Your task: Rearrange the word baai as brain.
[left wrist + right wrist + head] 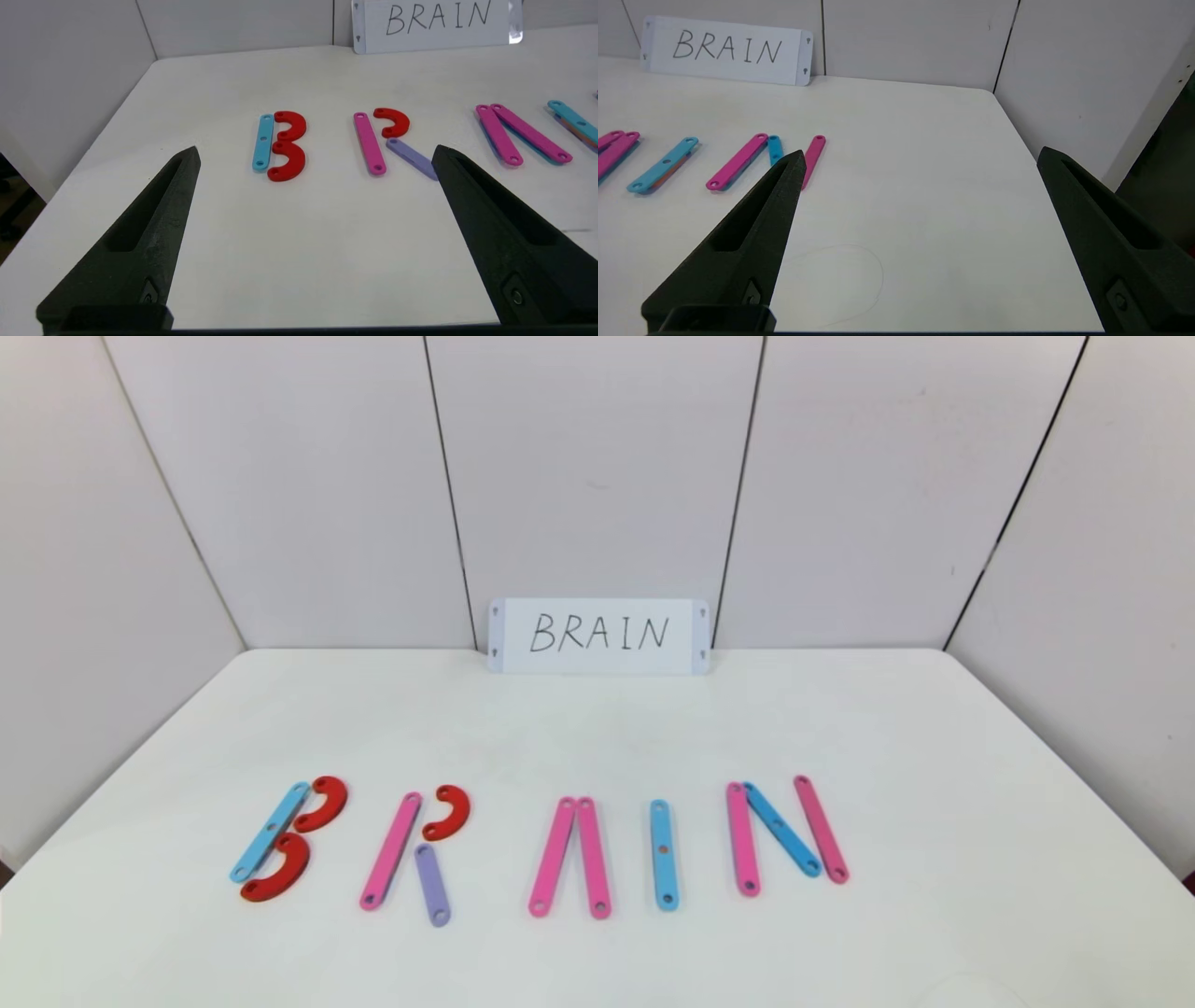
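Observation:
The word lies in a row across the white table (597,737). A B of a blue bar (270,832) and two red curves (320,804). An R of a pink bar (391,850), a red curve (447,812) and a purple bar (432,885). An A of two pink bars (570,857). An I of one blue bar (663,854). An N of pink, blue and pink bars (782,831). My left gripper (315,156) is open and empty, back from the B (280,144) and R (385,140). My right gripper (920,156) is open and empty, right of the N (770,156). Neither gripper shows in the head view.
A white card (598,636) with BRAIN handwritten in black leans on the back wall. Grey wall panels close the table's back and sides. A faint thin curved mark (859,275) lies on the table by the right gripper.

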You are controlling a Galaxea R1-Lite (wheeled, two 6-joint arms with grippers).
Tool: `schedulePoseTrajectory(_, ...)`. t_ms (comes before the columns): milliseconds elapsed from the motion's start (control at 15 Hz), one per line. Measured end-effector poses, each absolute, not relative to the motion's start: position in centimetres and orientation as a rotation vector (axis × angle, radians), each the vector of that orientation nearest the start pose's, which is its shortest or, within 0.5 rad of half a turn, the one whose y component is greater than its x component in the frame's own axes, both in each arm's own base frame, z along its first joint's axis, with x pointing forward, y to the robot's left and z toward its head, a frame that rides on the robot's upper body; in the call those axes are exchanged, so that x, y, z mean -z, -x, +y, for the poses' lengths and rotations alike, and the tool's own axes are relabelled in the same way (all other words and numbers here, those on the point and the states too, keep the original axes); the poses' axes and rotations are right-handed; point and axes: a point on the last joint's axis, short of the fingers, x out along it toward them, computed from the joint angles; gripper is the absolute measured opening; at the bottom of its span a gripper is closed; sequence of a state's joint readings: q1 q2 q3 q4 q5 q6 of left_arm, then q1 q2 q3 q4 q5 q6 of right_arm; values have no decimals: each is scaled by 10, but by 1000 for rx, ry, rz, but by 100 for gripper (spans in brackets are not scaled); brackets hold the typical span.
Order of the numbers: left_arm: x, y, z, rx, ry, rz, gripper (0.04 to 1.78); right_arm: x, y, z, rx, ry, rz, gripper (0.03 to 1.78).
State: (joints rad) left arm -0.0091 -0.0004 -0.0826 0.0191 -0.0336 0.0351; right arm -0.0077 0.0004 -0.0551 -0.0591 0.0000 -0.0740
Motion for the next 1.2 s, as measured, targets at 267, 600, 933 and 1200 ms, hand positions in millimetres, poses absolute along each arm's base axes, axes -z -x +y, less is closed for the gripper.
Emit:
schedulePoseTrajectory(267, -78, 24, 0, 40, -33, -14, 174, -76, 23, 0, 3, 68, 1, 173)
schedulePoseTrajectory(600, -76, 23, 0, 35, 14, -6, 174, -75, 23, 0, -1, 68, 4, 173)
schedulePoseTrajectory(933, -76, 23, 0, 9, 40, -5, 174, -75, 23, 0, -2, 64, 4, 173)
schedulePoseTrajectory(1200, -76, 23, 0, 9, 41, -5, 174, -75, 23, 0, 0, 63, 4, 173)
